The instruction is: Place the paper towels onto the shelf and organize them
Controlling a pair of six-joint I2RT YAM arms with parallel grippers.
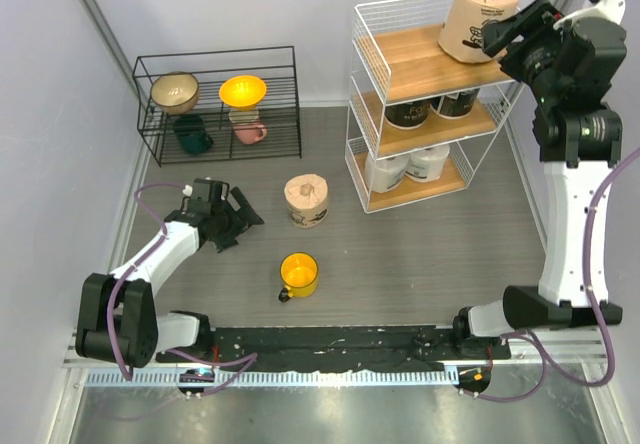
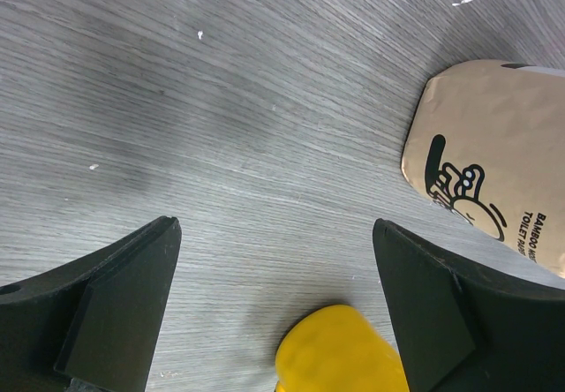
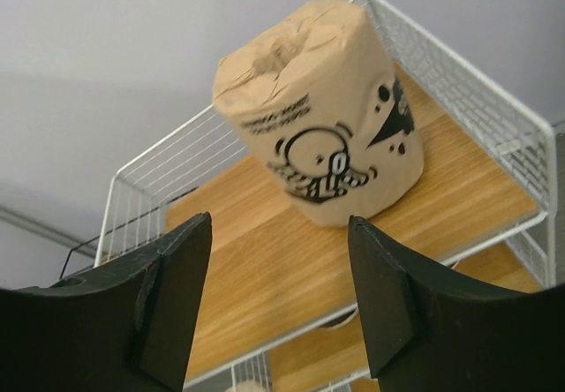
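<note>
The top external camera looks steeply down from high up, opposite the shelf (image 1: pixel 420 59). The right wrist camera faces the shelf's top board from close by, sharing its tan roll (image 3: pixel 322 127) with that view. The left wrist camera looks down from low, well left of the shelf, sharing the yellow mug (image 2: pixel 340 352).

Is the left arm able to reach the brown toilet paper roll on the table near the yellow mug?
Probably yes. The left end effector sits open near the tan toilet paper roll, with only bare table between them. The yellow mug stands off to one side.
</note>
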